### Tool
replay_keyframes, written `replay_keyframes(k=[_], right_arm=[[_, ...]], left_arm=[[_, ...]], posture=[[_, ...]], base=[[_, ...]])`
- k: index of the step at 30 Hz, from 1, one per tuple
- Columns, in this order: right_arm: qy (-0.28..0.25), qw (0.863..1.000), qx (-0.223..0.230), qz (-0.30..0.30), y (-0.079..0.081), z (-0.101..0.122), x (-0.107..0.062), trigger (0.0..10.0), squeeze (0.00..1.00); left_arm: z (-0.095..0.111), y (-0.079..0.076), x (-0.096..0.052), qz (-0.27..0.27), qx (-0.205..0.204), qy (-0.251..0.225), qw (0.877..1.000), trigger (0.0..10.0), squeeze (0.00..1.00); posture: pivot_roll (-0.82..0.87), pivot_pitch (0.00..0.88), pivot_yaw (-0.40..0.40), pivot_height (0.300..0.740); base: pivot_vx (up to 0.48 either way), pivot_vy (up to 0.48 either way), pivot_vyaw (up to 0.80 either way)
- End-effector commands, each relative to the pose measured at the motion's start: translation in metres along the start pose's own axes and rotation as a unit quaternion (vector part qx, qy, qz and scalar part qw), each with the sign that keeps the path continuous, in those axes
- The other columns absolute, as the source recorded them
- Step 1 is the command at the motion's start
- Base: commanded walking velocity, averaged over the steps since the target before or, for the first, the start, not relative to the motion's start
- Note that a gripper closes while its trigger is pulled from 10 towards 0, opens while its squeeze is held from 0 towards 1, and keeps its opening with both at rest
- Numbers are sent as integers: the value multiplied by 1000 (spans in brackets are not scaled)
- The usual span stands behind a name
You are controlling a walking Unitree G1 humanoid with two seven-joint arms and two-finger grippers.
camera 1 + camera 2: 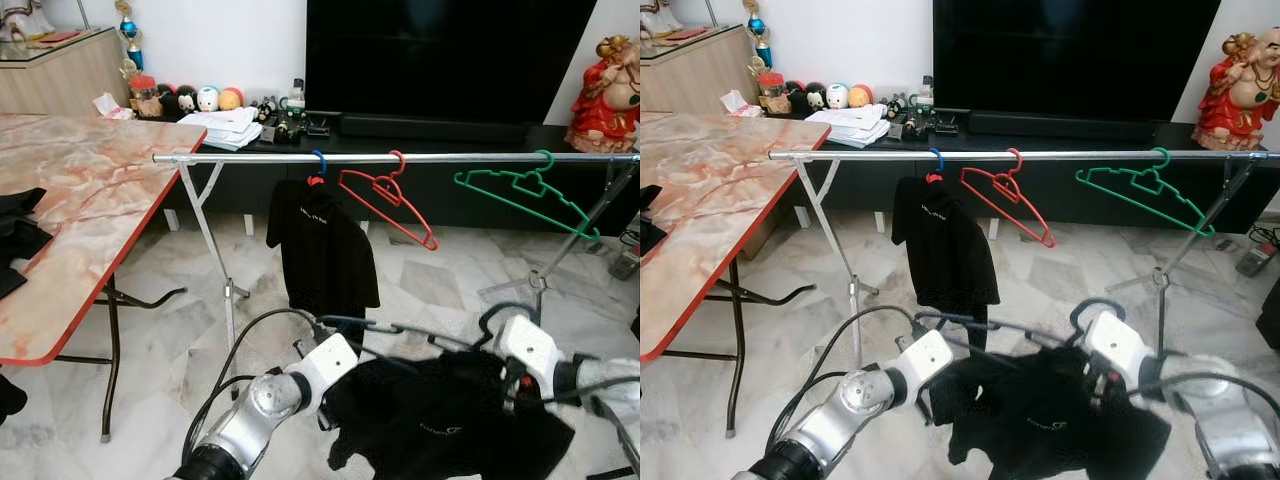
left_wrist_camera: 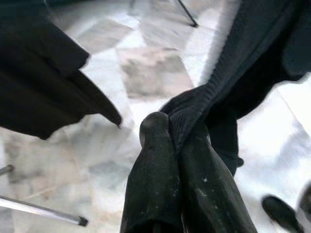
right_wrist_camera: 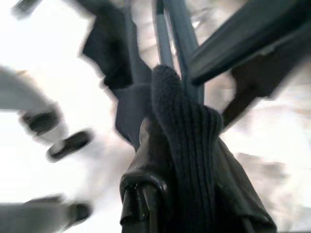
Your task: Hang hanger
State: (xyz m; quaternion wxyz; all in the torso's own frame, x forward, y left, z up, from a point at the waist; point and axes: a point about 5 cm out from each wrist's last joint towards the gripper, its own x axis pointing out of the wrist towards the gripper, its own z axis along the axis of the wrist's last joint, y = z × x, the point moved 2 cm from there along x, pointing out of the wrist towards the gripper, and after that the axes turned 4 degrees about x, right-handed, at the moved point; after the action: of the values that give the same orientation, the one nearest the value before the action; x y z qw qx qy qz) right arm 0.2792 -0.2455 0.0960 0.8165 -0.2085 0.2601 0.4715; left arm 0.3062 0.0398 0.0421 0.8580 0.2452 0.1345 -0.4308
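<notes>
Head views: silver rail runs across the room in front of a black TV unit. On the rail hang a black shirt on a blue hanger, an empty red hanger and an empty green hanger. Marble-top table w/ red edge stands at left. Low in front, both arms hold up a second black shirt only partly threaded on a dark blue hanger, below the rail and well short of it; hanger hook curls up beside the right wrist. Left gripper is at the shirt's left edge, right gripper at its right shoulder.

L wrist view: left gripper, fingers pressed together w/ a ribbed fold of the black shirt pinched between them. Marble floor beyond.

R wrist view: blurred. Right gripper fingers clamp ribbed black cloth; dark hanger bars cross just past the tips, but whether fingers also catch the hanger can't tell.
</notes>
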Motion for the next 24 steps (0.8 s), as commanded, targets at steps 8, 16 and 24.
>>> replay_keyframes(k=[8, 16, 24], right_arm=[[32, 997, -61, 21, -1, 12, 3, 0, 0], [88, 994, -51, -26, -20, -7, -26, 0, 0], [115, 992, -25, -47, -22, -26, -45, 0, 0]], left_arm=[[13, -17, 1, -56, 31, -28, 998, 0, 0], [-5, 3, -3, -4, 23, 28, 999, 0, 0], [-10, 10, -4, 26, 9, 45, 999, 0, 0]], posture=[[-24, 0, -27, 740], [-32, 0, -30, 740], [-36, 0, -23, 740]], base=[[0, 0, 0], [0, 0, 0], [0, 0, 0]])
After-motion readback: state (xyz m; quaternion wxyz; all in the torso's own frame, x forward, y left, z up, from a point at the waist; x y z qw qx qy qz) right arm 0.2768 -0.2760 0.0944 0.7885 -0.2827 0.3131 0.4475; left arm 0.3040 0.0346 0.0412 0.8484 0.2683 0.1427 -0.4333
